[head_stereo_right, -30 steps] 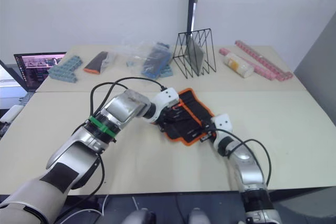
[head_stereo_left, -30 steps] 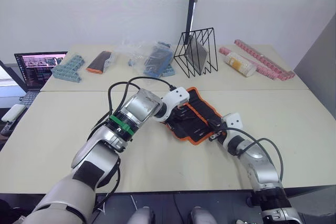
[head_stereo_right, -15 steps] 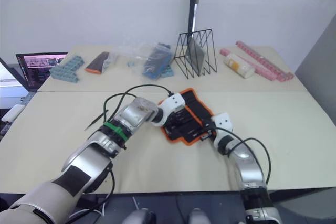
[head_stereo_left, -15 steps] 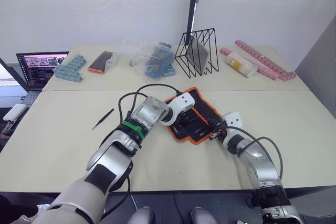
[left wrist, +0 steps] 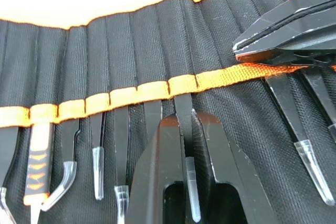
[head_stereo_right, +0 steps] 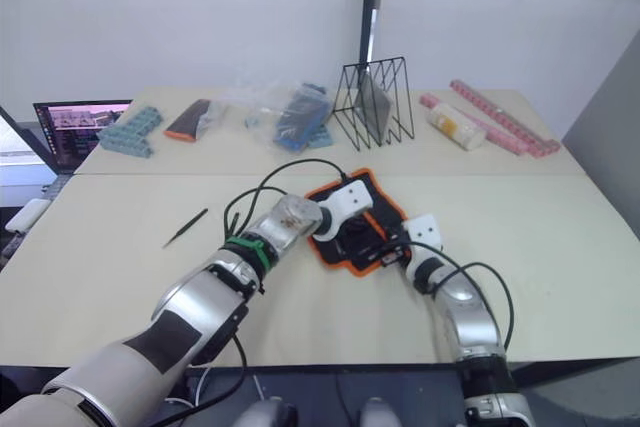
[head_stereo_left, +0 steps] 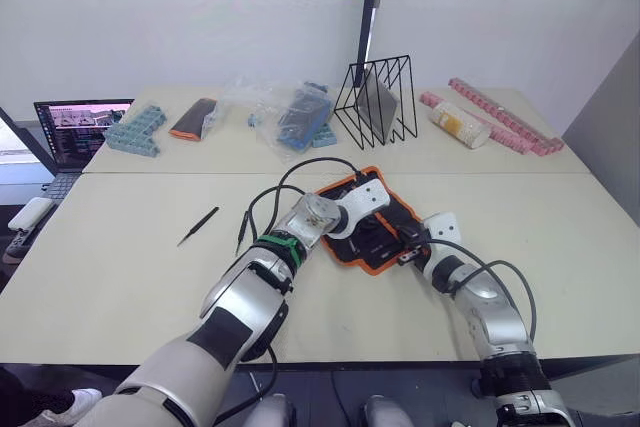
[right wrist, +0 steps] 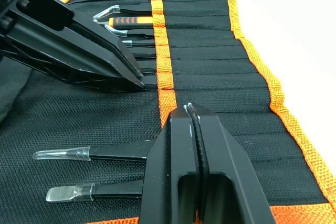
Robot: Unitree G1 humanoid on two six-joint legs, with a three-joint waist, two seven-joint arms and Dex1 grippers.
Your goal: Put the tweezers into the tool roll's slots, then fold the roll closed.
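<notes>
Left eye view: the roll (head_stereo_left: 375,232) is lying open on the surface (head_stereo_left: 120,287), with the left claw (head_stereo_left: 368,219) reaching over its middle and the right claw (head_stereo_left: 408,245) at its near right corner. Two loose tweezers (head_stereo_left: 197,226) are lying well to the left of the roll.

Left wrist view: the left claw (left wrist: 185,129) is pinching a tweezer (left wrist: 187,150) that is sitting partly inside a slot (left wrist: 183,103) under the orange stripe (left wrist: 126,97) — other tools are filling the neighbouring slots.

Right wrist view: the right claw (right wrist: 193,115) is resting on the stripe with its fingers (right wrist: 176,145) pressed together — nothing is showing between them.
</notes>
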